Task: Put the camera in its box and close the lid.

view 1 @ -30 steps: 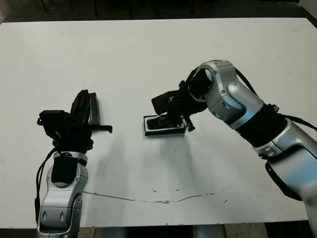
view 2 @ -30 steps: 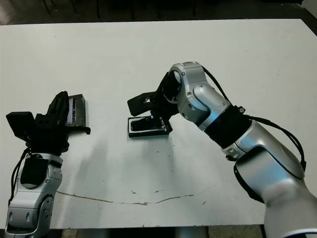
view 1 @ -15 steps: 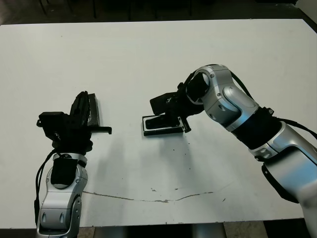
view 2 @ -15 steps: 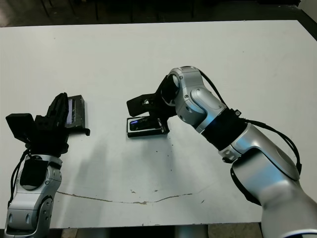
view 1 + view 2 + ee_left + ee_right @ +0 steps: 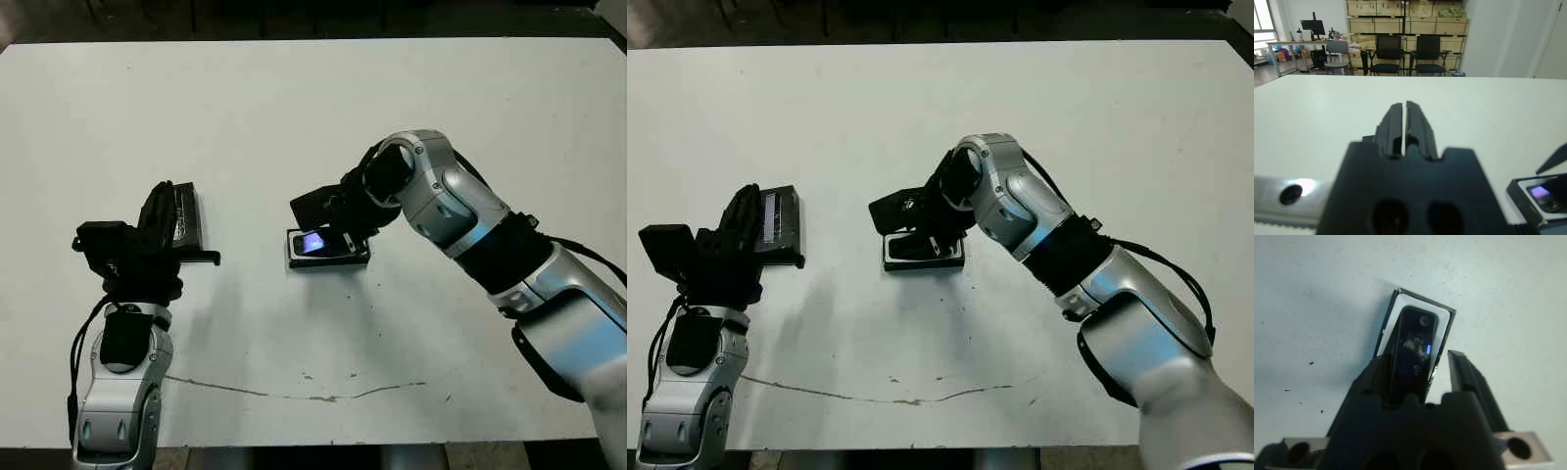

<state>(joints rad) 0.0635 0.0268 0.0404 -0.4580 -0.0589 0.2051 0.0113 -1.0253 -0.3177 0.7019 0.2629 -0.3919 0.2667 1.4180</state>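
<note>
The box (image 5: 294, 258), black-rimmed with white lining (image 5: 1444, 321), sits mid-table. The slim black camera (image 5: 1413, 345) lies inside it, its bluish patch (image 5: 313, 242) showing. My right gripper (image 5: 333, 231) hovers right over the box, open, its two fingers (image 5: 1463, 372) straddling the camera and box end. The lid (image 5: 187, 217), a flat black panel with a silvery strip, lies at the left. My left gripper (image 5: 1404, 122) is shut and empty, just beside the lid's left edge. The box and camera also show in the left wrist view (image 5: 1541, 192).
A thin brown scratch (image 5: 294, 395) runs along the table near its front edge. Bare white tabletop (image 5: 255, 127) separates lid and box. Chairs (image 5: 1387, 54) and shelves stand beyond the far edge.
My right gripper has opened and shifted a little left over the box, and the camera's bluish patch now shows inside it. The left arm and lid have not moved.
</note>
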